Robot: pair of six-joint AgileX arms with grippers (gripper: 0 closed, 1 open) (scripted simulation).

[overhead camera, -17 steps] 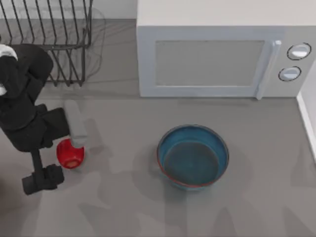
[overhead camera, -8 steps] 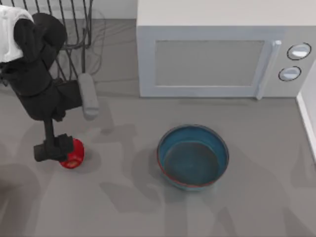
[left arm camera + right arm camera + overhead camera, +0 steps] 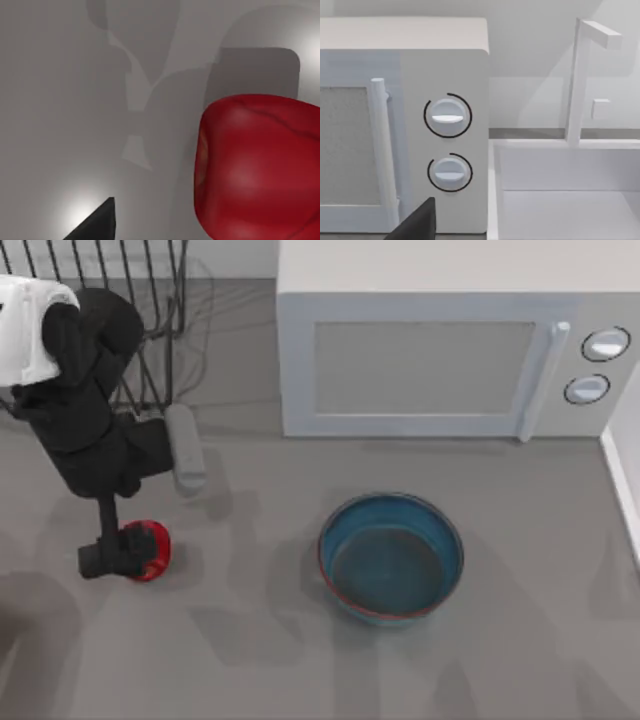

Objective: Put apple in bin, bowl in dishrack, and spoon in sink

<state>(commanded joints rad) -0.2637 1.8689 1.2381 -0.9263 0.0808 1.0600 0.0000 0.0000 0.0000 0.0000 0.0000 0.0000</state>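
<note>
So the left gripper (image 3: pixel 118 556) sat right over the small glossy red apple (image 3: pixel 150 549) on the grey worktop (image 3: pixel 260 640), left side; honestly couldn't tell how its fingers were set; the round deep blue glazed bowl (image 3: pixel 391 557) stood well apart, in front of the white microwave (image 3: pixel 450 350); the dark wire dishrack (image 3: pixel 150 300) was back left.
</note>
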